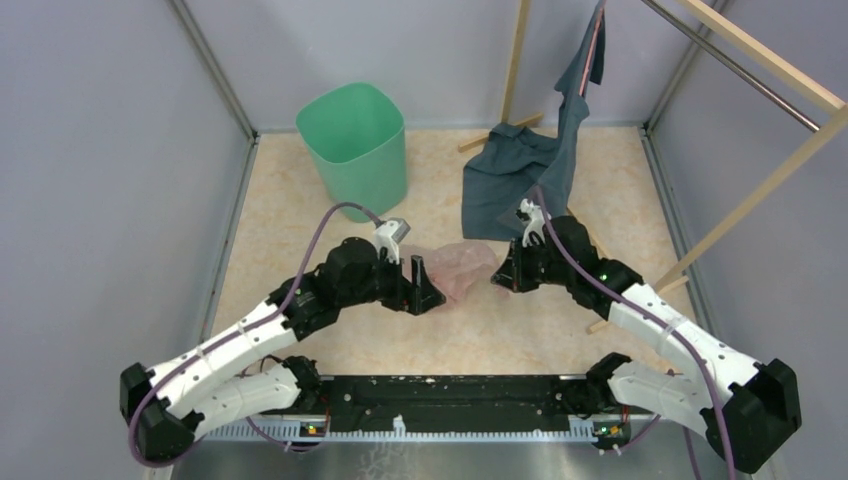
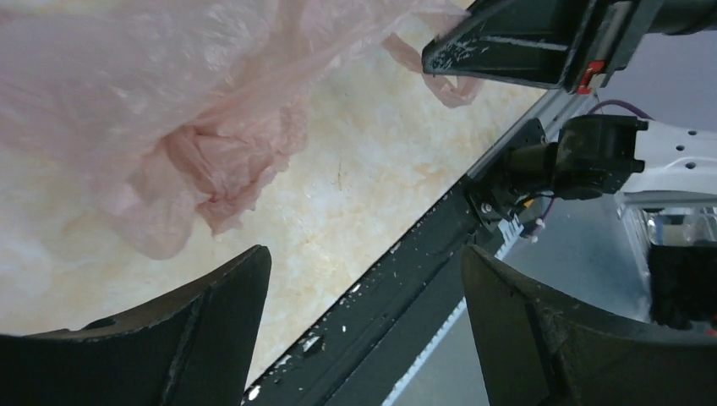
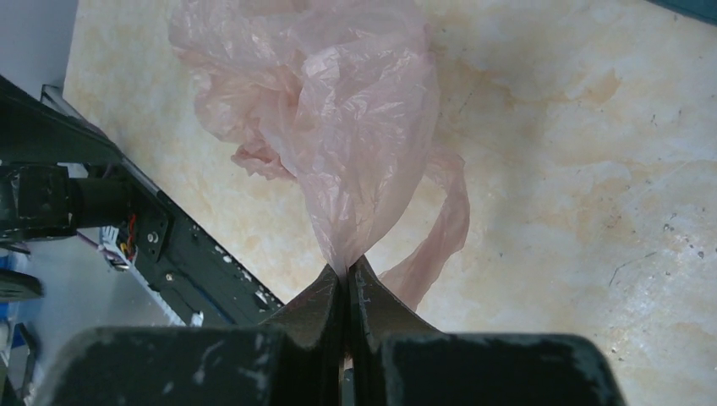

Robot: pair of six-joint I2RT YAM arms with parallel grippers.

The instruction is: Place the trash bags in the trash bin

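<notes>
A green bin (image 1: 352, 145) is standing at the far left of the tabletop (image 1: 300, 220). The left gripper (image 2: 363, 258) is holding its jaws wide apart and gripping nothing, just beside the crumpled pink bag (image 1: 462, 268), which is lying mid-tabletop between the arms. The right gripper (image 3: 345, 275) is clamping its jaws on a fold of the bag. A dark cloth (image 1: 510, 180) is hanging at the far right.

Thin trash bag (image 3: 355, 110): translucent pink plastic film, wrinkly, glossy; trash bin (image 1: 355, 140): smooth mint-green plastic w/ slight sheen. Table (image 1: 560, 330) top is a smooth beige marble-look surface, garment (image 1: 510, 180) matt blue-grey cloth, rack (image 1: 760, 193) bare pale wood w/ metal rod (image 1: 730, 61). Right gripper (image 3: 345, 272) fingers (image 3: 385, 309): matt black plastic, scuffed.
</notes>
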